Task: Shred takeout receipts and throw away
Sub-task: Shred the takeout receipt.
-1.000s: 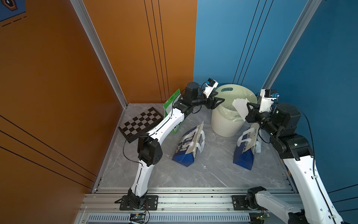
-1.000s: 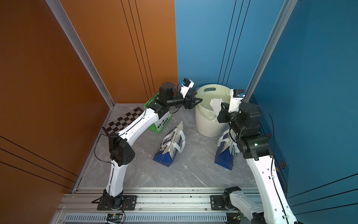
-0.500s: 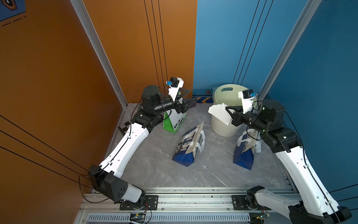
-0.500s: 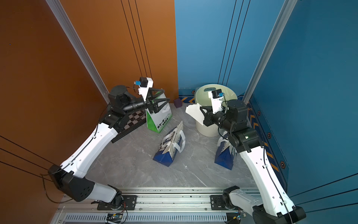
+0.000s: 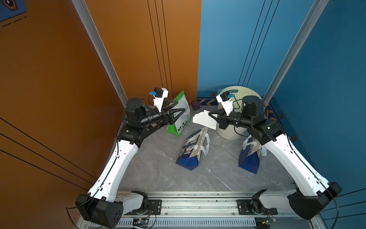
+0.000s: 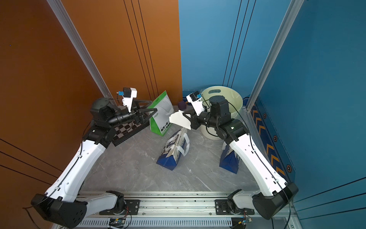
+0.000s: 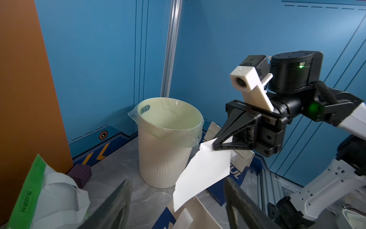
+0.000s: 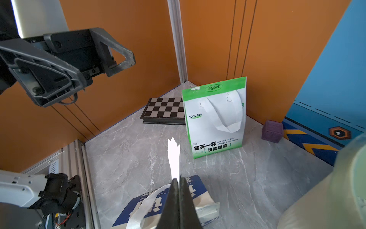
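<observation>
One white takeout receipt (image 5: 203, 120) (image 6: 178, 120) (image 7: 204, 172) with a ragged free end hangs in the air, pinched at one end by my shut right gripper (image 5: 211, 116) (image 6: 185, 116) (image 8: 179, 180). It floats above the lying blue-and-white bag (image 5: 190, 152), left of the cream bin (image 5: 235, 132) (image 7: 164, 158). My left gripper (image 5: 181, 106) (image 6: 154, 106) (image 7: 178, 180) faces it with jaws wide open and nothing between them, a short gap from the paper's free end. No other receipts show.
A green-and-white bag (image 5: 179, 123) (image 8: 215, 126) stands at the back behind the left gripper. A second blue bag (image 5: 248, 158) leans under the right arm. A chessboard (image 6: 126, 130) lies at the back left, and a purple cube (image 8: 272, 130) sits by the wall.
Both arms have drawn back from the bin. The right gripper carried the receipt leftward over the lying bag; the left gripper swung left and now faces it, still open.
</observation>
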You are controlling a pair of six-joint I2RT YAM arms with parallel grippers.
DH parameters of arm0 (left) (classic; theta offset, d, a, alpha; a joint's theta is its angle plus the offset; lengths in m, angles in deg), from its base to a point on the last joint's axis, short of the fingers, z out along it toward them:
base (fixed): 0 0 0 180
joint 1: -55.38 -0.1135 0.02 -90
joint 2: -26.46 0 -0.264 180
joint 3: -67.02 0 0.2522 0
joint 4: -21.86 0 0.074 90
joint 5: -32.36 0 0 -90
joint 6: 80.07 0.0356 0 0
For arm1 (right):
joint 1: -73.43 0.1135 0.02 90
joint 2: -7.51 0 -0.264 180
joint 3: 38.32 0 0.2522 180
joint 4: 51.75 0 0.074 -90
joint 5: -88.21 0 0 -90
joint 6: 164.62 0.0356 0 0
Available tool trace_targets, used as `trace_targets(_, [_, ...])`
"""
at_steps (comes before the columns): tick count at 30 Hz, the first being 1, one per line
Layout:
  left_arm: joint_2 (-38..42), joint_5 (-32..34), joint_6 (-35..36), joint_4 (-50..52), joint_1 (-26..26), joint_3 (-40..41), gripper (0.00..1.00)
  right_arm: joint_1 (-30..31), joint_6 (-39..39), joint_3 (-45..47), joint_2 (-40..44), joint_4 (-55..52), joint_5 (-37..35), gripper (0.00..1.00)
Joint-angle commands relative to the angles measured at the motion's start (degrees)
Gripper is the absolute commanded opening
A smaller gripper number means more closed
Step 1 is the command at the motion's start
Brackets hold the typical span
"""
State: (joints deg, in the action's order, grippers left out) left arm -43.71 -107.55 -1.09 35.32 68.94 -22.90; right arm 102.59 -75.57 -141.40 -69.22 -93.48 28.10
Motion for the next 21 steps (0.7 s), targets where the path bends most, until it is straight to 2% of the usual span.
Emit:
trace_targets(1, [0.04, -8.69, -1.45, -0.32, 0.91, -0.04, 0.75, 1.13, -3.58, -1.44, -0.58, -0.33, 7.41, 0.00])
trace_targets(9, [-3.36, -12.62, -1.37, -0.31, 3.31, -1.06, 0.76, 2.33, -4.62, -2.14, -1.45, -0.71, 11.58, 0.00])
trace_targets(14, [-5.69, -15.39, -0.87, -0.32, 3.80, -0.44, 0.72, 3.15, -5.11, -2.88, -1.68, -0.40, 11.42, 0.00])
trace_targets(19, [-7.48, -16.64, -0.75, -0.32, 3.48, 0.51, 0.51, 3.53, -4.85, -2.90, -1.19, 0.54, 11.10, 0.00])
trace_targets(21, [-7.68, -17.04, -0.51, -0.32, 3.53, 0.81, 0.46, 3.53, -4.49, -2.67, -0.79, 1.10, 10.05, 0.00])
